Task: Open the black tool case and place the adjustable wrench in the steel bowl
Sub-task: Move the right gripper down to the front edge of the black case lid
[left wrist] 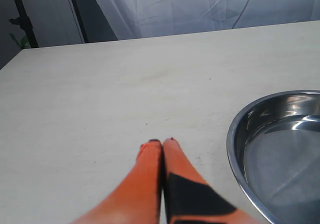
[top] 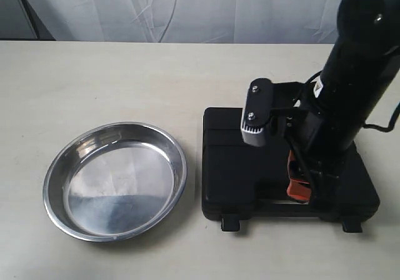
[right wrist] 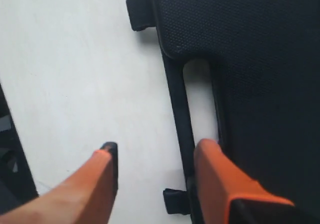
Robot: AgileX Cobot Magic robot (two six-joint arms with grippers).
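Black pebble-textured plastic forms the flat, rectangular tool case (top: 237, 167). It lies closed on the pale matte surface (top: 125, 86), with two small latches (top: 230, 222) on its near edge and its contents hidden. Just beside it on the left sits the steel bowl (top: 119, 180), round, shallow and mirror-bright, with a rolled rim. The right gripper (right wrist: 156, 151) has its orange jaws spread apart, straddling the bar beside the handle slot (right wrist: 200, 99). One fingertip is over the slot and the other over bare surface; contact cannot be told. The left gripper (left wrist: 161, 143) is near the bowl's rim, jaws pressed together and empty.
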